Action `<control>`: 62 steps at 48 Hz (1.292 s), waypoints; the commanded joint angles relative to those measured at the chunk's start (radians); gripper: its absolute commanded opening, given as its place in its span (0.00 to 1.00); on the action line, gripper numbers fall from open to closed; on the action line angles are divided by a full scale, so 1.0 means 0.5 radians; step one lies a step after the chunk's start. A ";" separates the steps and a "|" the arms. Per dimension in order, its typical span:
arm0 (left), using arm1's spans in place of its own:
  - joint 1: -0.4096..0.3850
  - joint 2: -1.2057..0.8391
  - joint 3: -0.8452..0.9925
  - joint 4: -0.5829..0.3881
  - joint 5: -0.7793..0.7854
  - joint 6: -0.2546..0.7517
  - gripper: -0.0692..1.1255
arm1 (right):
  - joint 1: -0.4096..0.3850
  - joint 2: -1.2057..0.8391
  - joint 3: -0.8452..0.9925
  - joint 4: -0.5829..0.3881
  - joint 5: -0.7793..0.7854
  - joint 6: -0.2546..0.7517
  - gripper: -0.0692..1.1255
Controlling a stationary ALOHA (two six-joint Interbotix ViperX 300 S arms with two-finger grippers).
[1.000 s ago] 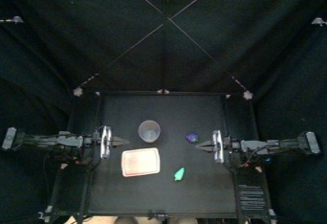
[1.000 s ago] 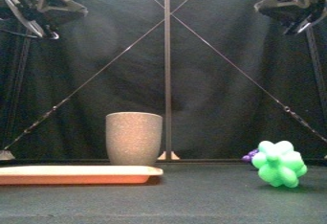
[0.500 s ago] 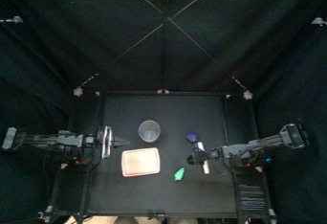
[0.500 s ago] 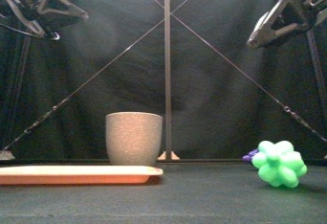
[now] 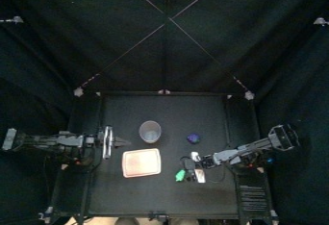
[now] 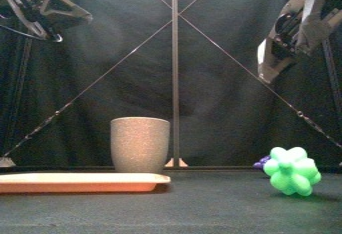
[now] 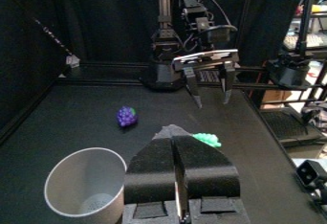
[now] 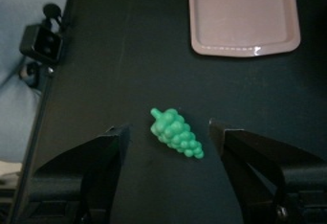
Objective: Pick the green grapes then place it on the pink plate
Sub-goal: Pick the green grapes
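Right gripper (image 8: 167, 130) wide; left gripper (image 7: 179, 142) closed

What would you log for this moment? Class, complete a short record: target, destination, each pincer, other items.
target: green grapes, lying loose, not grasped
destination: pink plate, empty
right pincer: open, raised above the green grapes
left pincer: shut, parked at the left
others: grey cup, purple grapes

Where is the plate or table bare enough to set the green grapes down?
The pink plate is bare all over. Bare table also lies behind the grey cup and purple grapes, and along the front edge. Crowded: the front right, where the right gripper hangs over the green grapes.
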 commanded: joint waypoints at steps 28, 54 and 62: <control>0.021 0.009 -0.009 -0.110 -0.126 -0.003 0.13 | 0.187 0.629 -0.522 -0.469 0.571 -0.123 0.86; 0.000 0.006 -0.018 -0.123 -0.132 -0.006 0.13 | 0.101 0.807 -0.463 -0.383 0.417 -0.227 0.82; -0.006 0.006 -0.009 -0.138 -0.132 -0.006 0.13 | 0.074 0.816 -0.448 -0.380 0.405 -0.227 0.67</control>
